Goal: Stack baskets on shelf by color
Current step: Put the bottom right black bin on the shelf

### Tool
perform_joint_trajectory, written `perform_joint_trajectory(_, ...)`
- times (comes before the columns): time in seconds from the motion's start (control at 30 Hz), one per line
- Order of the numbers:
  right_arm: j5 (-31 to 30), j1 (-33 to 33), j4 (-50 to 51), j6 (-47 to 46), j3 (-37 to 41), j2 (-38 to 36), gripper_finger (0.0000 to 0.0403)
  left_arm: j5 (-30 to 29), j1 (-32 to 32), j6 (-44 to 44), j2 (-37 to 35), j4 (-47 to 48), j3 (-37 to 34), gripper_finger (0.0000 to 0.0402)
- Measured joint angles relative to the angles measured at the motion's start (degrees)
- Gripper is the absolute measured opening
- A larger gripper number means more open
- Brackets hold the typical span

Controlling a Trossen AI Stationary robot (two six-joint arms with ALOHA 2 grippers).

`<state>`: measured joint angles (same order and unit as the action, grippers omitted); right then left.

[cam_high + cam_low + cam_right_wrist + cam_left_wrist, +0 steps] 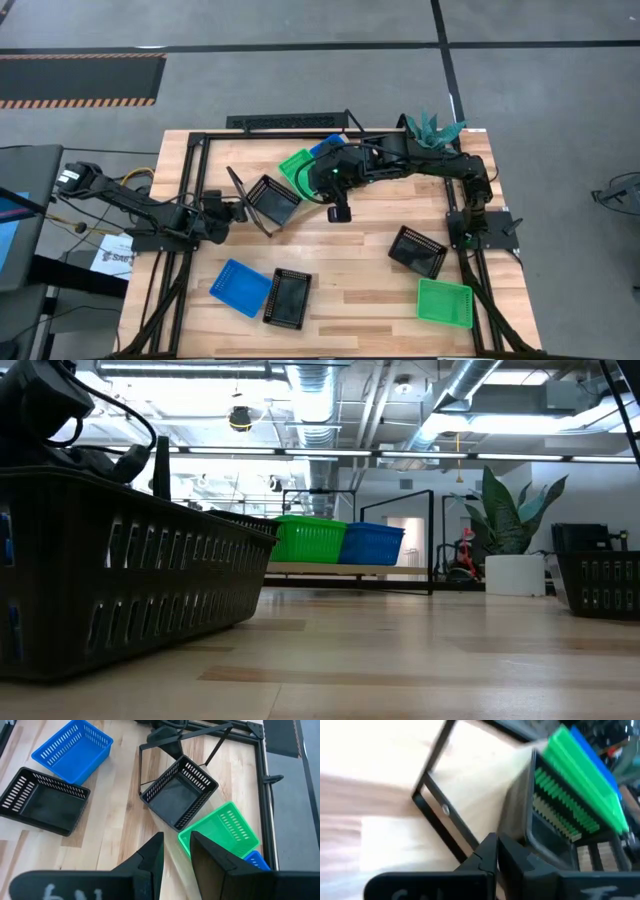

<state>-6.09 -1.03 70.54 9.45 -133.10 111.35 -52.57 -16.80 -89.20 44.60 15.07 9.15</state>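
The shelf [250, 205] stands slantwise on the far middle of the table. It carries a black basket [272, 200], a green basket [298, 168] and a blue basket [325, 148] in a row. My left gripper [238, 209] reaches in from the table's left and is shut at the shelf's left wire end frame [141, 767]. My right gripper [176, 852] is open and hovers above the table just to the right of the black basket [177, 790], touching nothing. Loose on the table lie a blue basket [240, 287], two black baskets [287, 298] [418, 250] and a green basket [444, 302]. My left gripper is shut on a thin black bar of the shelf's left wire end frame [462, 842], pinched between the two fingers. It comes about level from the table's left. The bar runs straight into the fingers [487, 855], which hide the spot itself. The shelf rests on the table.
A plant in a white pot [432, 128] stands at the far right corner behind the right arm. A black metal frame [190, 190] borders the table's edges. In the low view one loose black basket [120, 590] fills the near left. Bare wood [350, 275] lies between the loose baskets.
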Motion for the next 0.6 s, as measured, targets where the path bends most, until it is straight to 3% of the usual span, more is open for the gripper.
perform_joint_trajectory(0.17, 0.00, 0.18, -0.54, 0.00, 0.06, 0.66, 0.0116, -3.02, 0.02, -2.72, -0.02, -0.03, 0.00, 0.0000)
perform_joint_trajectory(0.37, 0.07, 0.40, 0.13, -0.02, 0.22, 1.82, 0.0116, 12.18, -0.12, -6.18, -0.46, 2.22, 0.00, 0.0000)
perform_joint_trajectory(0.43, 0.07, 0.38, -0.27, 0.00, 0.18, 1.86, 0.0116, 14.35, -0.46, -7.90, -0.44, 2.72, 0.00, 0.0000)
perform_joint_trajectory(0.6, 0.11, 0.21, -0.08, 0.00, 0.24, 3.34, 0.0116, 7.11, -0.97, -4.16, -0.46, -0.20, 0.00, 0.0000)
